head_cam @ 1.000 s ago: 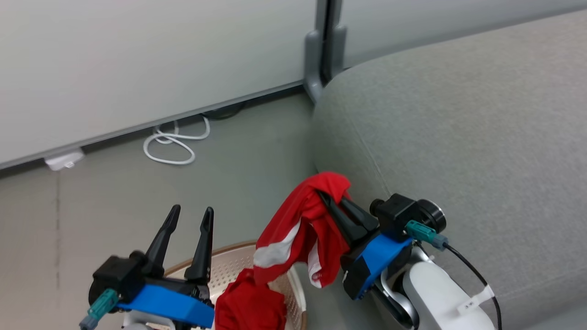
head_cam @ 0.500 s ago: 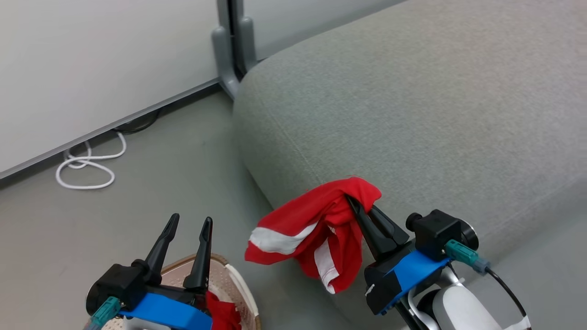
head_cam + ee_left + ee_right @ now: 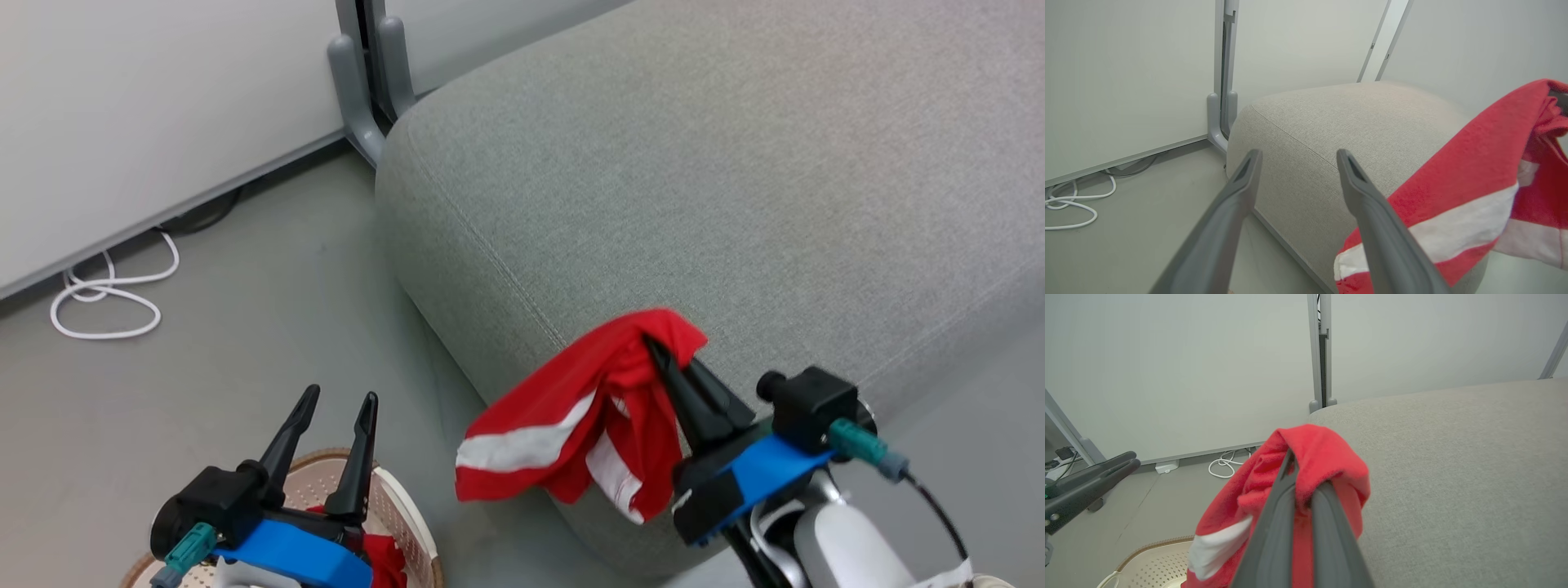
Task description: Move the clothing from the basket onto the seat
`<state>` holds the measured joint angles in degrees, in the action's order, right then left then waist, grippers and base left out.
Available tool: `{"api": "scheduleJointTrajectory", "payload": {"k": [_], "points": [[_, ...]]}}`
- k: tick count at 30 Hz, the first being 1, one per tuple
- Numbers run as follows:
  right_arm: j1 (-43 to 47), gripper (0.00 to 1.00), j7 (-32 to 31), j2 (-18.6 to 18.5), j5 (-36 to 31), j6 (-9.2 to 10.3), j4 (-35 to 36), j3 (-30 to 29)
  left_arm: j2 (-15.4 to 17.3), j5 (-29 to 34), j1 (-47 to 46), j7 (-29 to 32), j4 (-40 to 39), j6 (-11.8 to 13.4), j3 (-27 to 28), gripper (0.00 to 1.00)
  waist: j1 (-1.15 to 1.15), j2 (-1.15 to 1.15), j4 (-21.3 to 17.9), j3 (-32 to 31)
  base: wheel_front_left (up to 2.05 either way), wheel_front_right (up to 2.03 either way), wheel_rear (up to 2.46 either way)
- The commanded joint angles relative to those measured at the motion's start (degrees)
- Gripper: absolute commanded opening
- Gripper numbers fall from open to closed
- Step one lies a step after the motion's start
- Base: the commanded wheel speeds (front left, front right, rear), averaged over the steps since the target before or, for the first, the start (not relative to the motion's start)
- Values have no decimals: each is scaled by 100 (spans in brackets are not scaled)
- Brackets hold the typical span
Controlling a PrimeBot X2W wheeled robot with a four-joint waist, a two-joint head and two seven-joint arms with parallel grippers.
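Observation:
My right gripper (image 3: 665, 347) is shut on a red garment with white panels (image 3: 563, 416), which hangs in the air against the front corner of the grey seat (image 3: 735, 188). The same garment (image 3: 1310, 457) drapes over the closed fingers in the right wrist view, and it fills the right side of the left wrist view as red cloth (image 3: 1474, 175). My left gripper (image 3: 339, 400) stands open and empty above the cream basket (image 3: 408, 523) at the bottom left. A second red garment (image 3: 384, 559) lies in the basket, mostly hidden behind the left gripper.
A grey partition post (image 3: 363, 73) stands on the floor at the seat's far corner, with pale wall panels behind. A coiled white cable (image 3: 106, 294) lies on the grey floor at the left. The seat (image 3: 1331, 122) spreads wide to the right.
The head camera has swung right, so the seat takes up more of the view. My right gripper has carried the red garment clear of the basket to the seat's corner. The left gripper stays open.

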<state>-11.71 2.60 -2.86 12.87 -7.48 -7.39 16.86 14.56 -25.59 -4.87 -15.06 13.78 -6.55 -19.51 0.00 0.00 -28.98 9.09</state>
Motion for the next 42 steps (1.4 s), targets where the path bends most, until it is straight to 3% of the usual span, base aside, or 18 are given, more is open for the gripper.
{"api": "scheduleJointTrajectory", "payload": {"k": [1, 10, 18, 24, 31, 32, 33, 34, 42], "points": [[-196, 0, 5, -5, 54, -3, 30, -45, 57, 23, -85, -14, -32, -12, 13, 100, 0, 0, 36, 93, 0, 0, 0], [-2074, 0, -303, -36, 486, -2, 116, -854, 379, 226, -459, 293, -509, 37, -18, 100, 0, 0, 312, 1069, 0, 0, 0], [-3894, 0, -990, -687, 400, -3, -205, -2415, 736, 384, -832, 619, -1043, 76, 70, 100, 0, 0, 753, 2192, 0, 0, 0], [-4778, 0, -1050, -1057, 103, -2, -1014, -3463, 901, 462, -1103, 705, -1370, 53, 63, 100, 0, 0, 1069, 2798, 0, 0, 0], [-5054, 0, -735, -977, -141, -2, -2277, -4668, 904, 512, -1375, 680, -1458, 18, -81, 100, 0, 0, 1369, 3141, 0, 0, 0], [-5010, 21, -710, -964, -238, -3, -2445, -4753, 909, 518, -1384, 661, -1436, 20, -80, 100, 0, 0, 1391, 3146, 0, 0, 0], [-4942, 54, -689, -960, -336, -3, -2609, -4826, 901, 518, -1385, 631, -1411, 23, -88, 100, 0, 0, 1415, 3141, 0, 0, 0], [-4891, 100, -698, -943, -400, -2, -2782, -4903, 885, 512, -1395, 617, -1382, 21, -102, 100, 0, 0, 1438, 3124, 0, 0, 0], [-4446, 100, -435, -922, -1074, -2, -3325, -4908, 696, 383, -1372, 360, -1003, 21, -159, 100, 0, 0, 1537, 2646, 0, 0, 0]]}}
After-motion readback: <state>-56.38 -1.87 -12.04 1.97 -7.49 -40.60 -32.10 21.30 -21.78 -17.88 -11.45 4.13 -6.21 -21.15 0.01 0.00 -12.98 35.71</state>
